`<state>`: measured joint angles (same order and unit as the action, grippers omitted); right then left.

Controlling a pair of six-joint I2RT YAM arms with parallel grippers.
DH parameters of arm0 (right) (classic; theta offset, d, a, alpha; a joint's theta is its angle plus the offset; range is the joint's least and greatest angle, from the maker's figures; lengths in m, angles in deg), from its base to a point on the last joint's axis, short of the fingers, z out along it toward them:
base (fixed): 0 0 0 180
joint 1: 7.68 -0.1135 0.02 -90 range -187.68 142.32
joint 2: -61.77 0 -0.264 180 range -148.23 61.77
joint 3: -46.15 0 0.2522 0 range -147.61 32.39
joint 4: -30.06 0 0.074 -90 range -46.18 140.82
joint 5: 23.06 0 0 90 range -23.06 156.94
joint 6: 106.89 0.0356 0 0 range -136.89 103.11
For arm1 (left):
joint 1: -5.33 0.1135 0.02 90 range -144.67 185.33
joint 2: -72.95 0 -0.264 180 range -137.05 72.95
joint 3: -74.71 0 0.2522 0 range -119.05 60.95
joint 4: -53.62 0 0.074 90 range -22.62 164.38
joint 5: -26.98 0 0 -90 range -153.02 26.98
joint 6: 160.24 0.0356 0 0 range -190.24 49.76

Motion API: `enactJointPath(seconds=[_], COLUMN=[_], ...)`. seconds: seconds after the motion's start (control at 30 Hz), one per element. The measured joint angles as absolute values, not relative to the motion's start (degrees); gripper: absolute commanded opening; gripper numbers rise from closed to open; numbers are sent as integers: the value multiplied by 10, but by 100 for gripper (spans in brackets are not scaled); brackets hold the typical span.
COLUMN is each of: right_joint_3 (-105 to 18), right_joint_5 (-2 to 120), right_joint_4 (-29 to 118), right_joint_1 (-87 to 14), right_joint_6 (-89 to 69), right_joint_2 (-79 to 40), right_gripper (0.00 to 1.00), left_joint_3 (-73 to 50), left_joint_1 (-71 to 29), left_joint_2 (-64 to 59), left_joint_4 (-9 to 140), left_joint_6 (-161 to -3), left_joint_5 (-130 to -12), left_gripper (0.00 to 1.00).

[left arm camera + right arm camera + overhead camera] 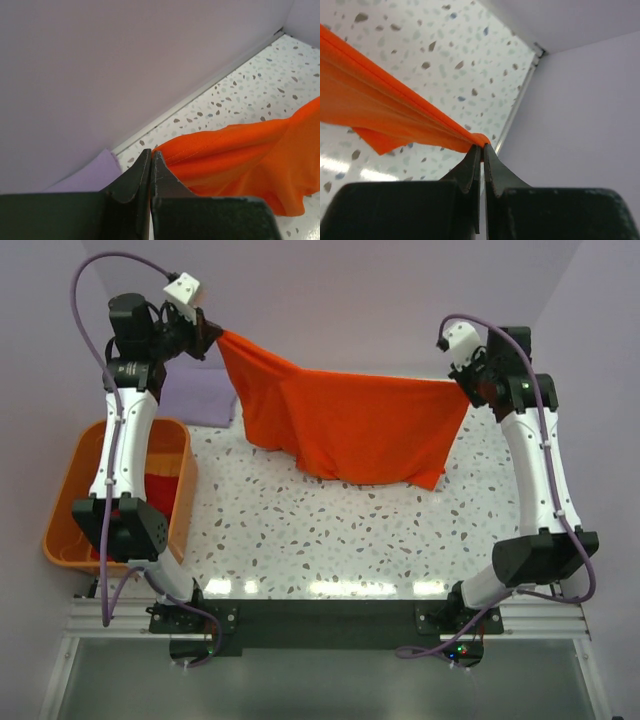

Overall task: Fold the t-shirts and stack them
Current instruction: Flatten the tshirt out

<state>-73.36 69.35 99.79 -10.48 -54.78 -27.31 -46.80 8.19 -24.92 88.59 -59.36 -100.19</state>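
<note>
Left gripper (151, 154) and right gripper (481, 148) both pressed together, each pinching an edge of the bright orange cloth t-shirt (350, 430) — it hangs spread between them.

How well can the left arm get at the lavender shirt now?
Probably not yet: the lavender shirt lies near the left arm, but its jaws are shut on the hanging orange shirt.

Bright orange tee (350, 430) hangs stretched, both ends lifted; lavender tee (197, 397) flat far-left; red tee (160, 487) bunched left.
</note>
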Motion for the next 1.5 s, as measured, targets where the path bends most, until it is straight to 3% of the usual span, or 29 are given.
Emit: enactJointPath(seconds=[0.43,0.67,1.1,1.3,1.5], right_joint_3=[-809,-783,-707,-691,-644], right_joint_5=[767,767,764,760,760], right_joint_4=[714,646,597,561,563], right_joint_1=[-105,-106,-107,-107,-106], right_joint_6=[-519,-518,-531,-590,-624], right_joint_2=[-253,-183,55,97,22], right_gripper=[0,0,0,0,0], left_joint_3=[-477,-385,-237,-284,-291], left_joint_1=[53,53,52,52,52], left_joint_2=[-210,-62,216,222,174], left_joint_4=[750,651,543,557,641], left_joint_6=[-635,-590,-535,-492,-446], left_joint_5=[-906,-818,-779,-779,-863], left_gripper=[0,0,0,0,0])
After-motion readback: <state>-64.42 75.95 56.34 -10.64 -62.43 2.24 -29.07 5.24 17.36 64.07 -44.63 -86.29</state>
